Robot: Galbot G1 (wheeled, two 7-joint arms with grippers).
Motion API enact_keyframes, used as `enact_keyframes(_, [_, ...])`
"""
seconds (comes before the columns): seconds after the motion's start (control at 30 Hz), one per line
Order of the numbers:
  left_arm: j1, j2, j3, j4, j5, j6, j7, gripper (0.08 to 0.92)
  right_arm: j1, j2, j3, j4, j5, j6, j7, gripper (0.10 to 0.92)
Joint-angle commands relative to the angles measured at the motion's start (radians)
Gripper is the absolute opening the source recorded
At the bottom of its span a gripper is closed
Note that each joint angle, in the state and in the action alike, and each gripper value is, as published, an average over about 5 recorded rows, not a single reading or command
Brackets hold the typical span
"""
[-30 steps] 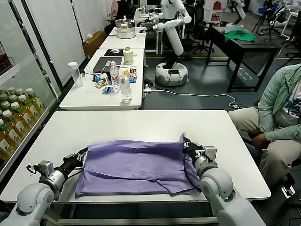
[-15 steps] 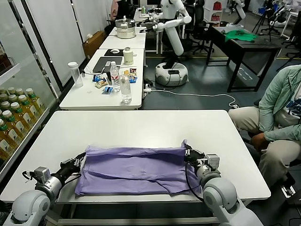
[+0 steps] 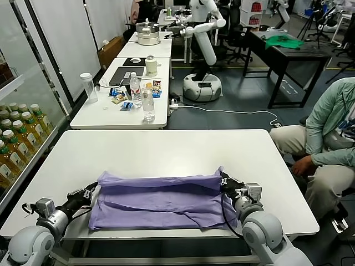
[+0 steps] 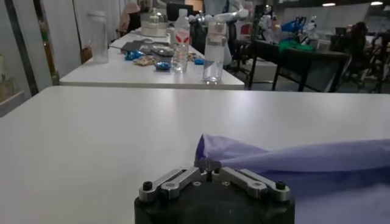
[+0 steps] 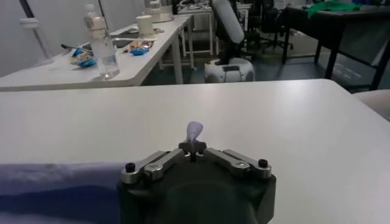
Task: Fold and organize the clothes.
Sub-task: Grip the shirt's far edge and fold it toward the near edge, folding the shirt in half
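Note:
The lavender T-shirt (image 3: 161, 199) lies on the white table (image 3: 166, 149) near its front edge, its far edge doubled over toward me. My left gripper (image 3: 93, 188) is shut on the shirt's far left corner (image 4: 210, 149). My right gripper (image 3: 223, 180) is shut on the far right corner, and a small tuft of purple fabric (image 5: 194, 130) sticks up between its fingertips. Both hold the cloth low over the table. No printed figures show.
A second white table (image 3: 119, 108) behind holds water bottles (image 3: 147, 103), a cup, a laptop and snacks. A seated person (image 3: 333, 138) is at the right. Shelves of yellow drink bottles (image 3: 14, 147) stand at the left. A bright green garment (image 3: 284, 41) lies on a far dark table.
Both grippers have drawn the shirt's far edge toward me, so the folded band has grown and the shirt's visible area is shorter front to back.

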Motion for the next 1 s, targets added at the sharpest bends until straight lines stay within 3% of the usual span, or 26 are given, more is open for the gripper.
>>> enact_keyframes(0.03, [0.038, 0.001, -0.021, -0.055, -0.011, 0.029, -0.001, 0.084, -0.002, -0.004, 0.0, -0.002, 0.001, 0.0, -0.001, 0.11])
enact_keyframes(0.23, [0.126, -0.001, -0.034, -0.129, -0.006, 0.043, -0.027, 0.084, -0.007, -0.008, -0.007, -0.006, 0.005, -0.002, -0.004, 0.11])
enact_keyframes(0.5, [0.169, -0.024, -0.025, -0.221, 0.04, 0.153, -0.148, 0.124, -0.07, -0.032, -0.002, 0.056, 0.018, -0.037, -0.002, 0.145])
enact_keyframes(0.73, [0.178, -0.041, -0.1, -0.324, 0.05, 0.194, -0.202, 0.32, -0.108, -0.042, 0.04, 0.092, 0.017, -0.037, 0.0, 0.372])
enact_keyframes(1.0, [0.135, -0.068, -0.038, -0.288, 0.022, 0.141, -0.319, 0.554, -0.123, -0.035, 0.044, 0.117, 0.003, -0.037, 0.004, 0.597])
